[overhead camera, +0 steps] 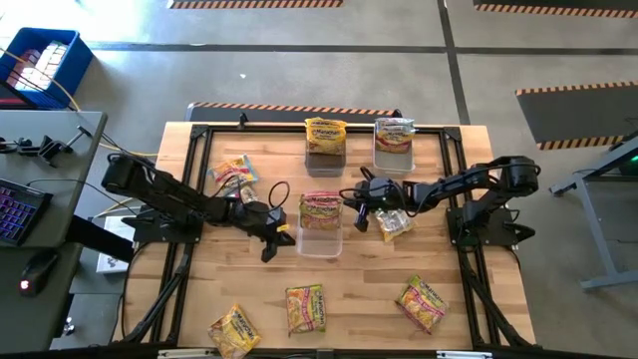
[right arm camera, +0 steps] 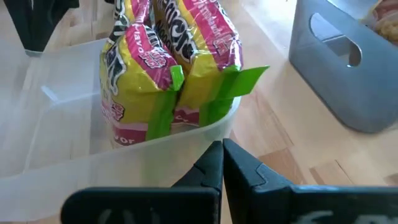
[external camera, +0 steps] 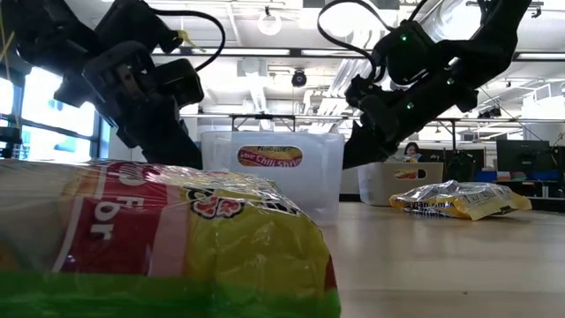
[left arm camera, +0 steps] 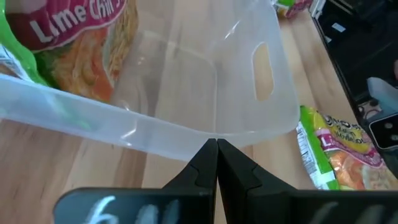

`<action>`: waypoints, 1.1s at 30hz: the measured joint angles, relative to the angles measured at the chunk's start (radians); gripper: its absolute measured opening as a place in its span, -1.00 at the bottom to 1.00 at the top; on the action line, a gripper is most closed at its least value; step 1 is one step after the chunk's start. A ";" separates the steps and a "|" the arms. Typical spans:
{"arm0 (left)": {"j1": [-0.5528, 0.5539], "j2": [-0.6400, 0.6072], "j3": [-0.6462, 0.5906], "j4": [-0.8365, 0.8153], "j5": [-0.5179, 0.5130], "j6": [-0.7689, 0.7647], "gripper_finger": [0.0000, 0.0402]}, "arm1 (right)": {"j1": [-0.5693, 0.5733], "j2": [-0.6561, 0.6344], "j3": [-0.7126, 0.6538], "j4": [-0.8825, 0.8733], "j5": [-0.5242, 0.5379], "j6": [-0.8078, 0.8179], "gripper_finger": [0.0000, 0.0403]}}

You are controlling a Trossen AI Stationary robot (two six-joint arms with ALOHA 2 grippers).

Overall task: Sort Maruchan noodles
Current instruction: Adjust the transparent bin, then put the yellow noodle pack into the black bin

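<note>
Crinkly yellow noodle packets (overhead camera: 423, 302) dot a pale wooden table (overhead camera: 199, 289) on grey concrete; left gripper (overhead camera: 282, 235) and right gripper (overhead camera: 351, 198), fingers pressed together, flank a clear bin (overhead camera: 320, 242).

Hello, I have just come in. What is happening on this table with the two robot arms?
The robot is sorting noodle packets into clear bins. Both arms meet at the middle bin, which already holds pink and yellow packets. The left gripper and the right gripper are shut and hold nothing. Two more bins at the far edge also hold packets, and loose packets wait near the front edge.
</note>
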 joint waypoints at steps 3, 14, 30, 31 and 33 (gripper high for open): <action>-0.009 -0.014 0.000 -0.006 0.015 0.000 -1.00 | 0.000 0.000 0.000 0.005 0.000 -0.003 -1.00; 0.001 -0.253 0.000 -0.121 0.053 0.106 -1.00 | 0.061 -0.260 0.028 -0.416 0.027 -0.134 -0.65; 0.105 -0.340 0.000 -0.136 0.051 0.208 -1.00 | 0.569 -0.197 0.159 -1.174 0.394 0.202 0.21; 0.105 -0.340 0.000 -0.134 0.051 0.212 -1.00 | 0.580 -0.175 0.159 -1.176 0.417 0.199 0.21; 0.105 -0.340 0.000 -0.132 0.051 0.212 -1.00 | 0.585 -0.135 0.159 -1.184 0.441 0.172 0.21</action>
